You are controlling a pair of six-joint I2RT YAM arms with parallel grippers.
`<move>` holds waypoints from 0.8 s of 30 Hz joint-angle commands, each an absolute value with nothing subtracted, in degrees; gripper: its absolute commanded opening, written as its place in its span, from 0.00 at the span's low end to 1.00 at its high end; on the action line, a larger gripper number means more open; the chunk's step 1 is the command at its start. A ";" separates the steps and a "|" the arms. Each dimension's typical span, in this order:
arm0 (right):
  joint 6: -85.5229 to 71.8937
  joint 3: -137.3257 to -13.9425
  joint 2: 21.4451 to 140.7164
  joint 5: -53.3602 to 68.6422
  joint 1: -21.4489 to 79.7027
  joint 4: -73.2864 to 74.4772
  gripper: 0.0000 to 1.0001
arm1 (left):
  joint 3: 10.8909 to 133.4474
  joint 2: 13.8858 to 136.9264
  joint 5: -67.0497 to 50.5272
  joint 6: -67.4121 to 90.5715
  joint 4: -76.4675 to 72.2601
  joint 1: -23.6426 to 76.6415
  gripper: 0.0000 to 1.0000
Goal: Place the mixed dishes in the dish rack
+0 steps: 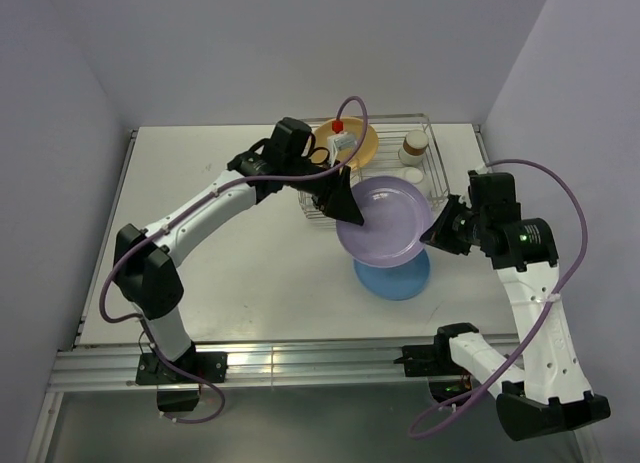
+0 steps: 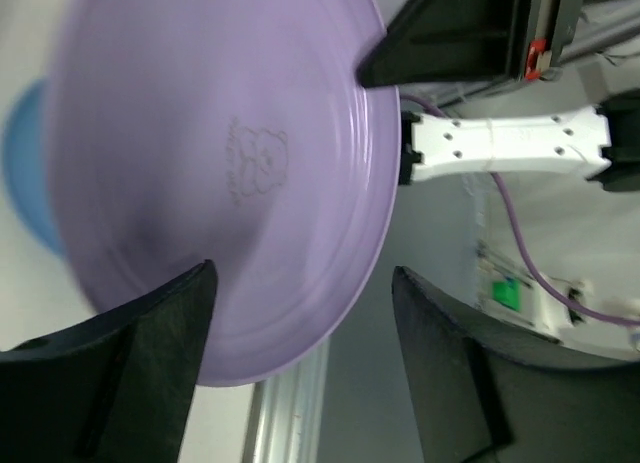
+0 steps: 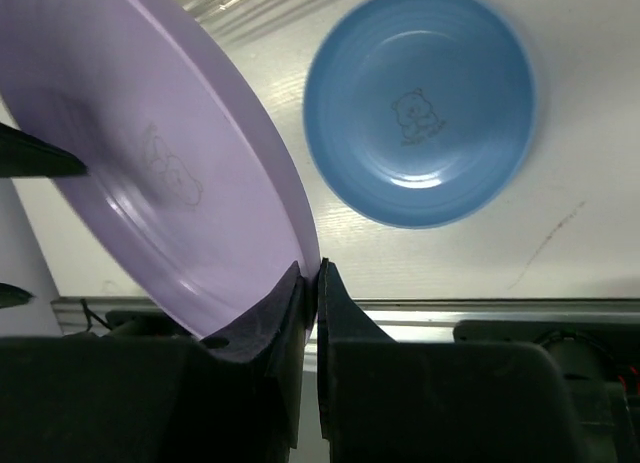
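Right tool [image 3: 311, 273] clamped on lavender plate [image 3: 150, 163]; left tool [image 2: 300, 273] apart; white table [image 1: 250, 273], pale walls [image 1: 300, 43].

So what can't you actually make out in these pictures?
Top view: the left gripper and purple plate cover much of the near side of the dish rack; the purple plate hides part of the blue plate.
Left wrist view: the blue plate is blurred and cut off.

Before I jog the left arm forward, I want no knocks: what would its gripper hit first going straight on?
The lavender plate, which the right gripper holds by its rim. In the left wrist view it fills the path ahead of the open left gripper; how near is unclear.
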State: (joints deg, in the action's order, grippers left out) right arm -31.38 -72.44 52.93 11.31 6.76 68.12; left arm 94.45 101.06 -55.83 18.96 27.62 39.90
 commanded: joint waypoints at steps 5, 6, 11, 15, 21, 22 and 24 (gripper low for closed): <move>-31.55 -66.97 46.41 10.99 6.86 70.48 0.00 | 95.71 92.99 -38.95 12.31 24.26 39.46 0.82; -31.73 -67.06 46.15 10.81 6.86 70.75 0.00 | 96.15 92.99 -38.59 11.96 24.95 39.29 0.83; -31.55 -70.92 46.41 10.90 6.86 73.04 0.00 | 96.50 95.01 -39.11 10.55 27.68 39.20 0.84; -32.17 -72.59 47.37 11.95 6.86 72.42 0.00 | 95.89 96.15 -42.97 11.16 26.99 39.20 0.83; -33.92 -74.35 49.74 14.67 6.86 69.26 0.00 | 95.36 97.55 -49.74 11.16 25.93 39.20 0.83; -34.10 -74.70 50.01 15.11 6.86 68.39 0.00 | 95.36 97.82 -50.70 11.08 25.93 39.20 0.82; -33.93 -75.67 51.14 15.99 6.86 67.68 0.00 | 95.54 98.43 -55.00 11.42 25.32 39.20 0.76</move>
State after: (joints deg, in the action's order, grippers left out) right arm -33.15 -71.99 49.87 13.30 6.76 72.62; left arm 94.89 97.78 -47.79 12.73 27.31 39.20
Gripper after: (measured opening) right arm 0.098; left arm 0.792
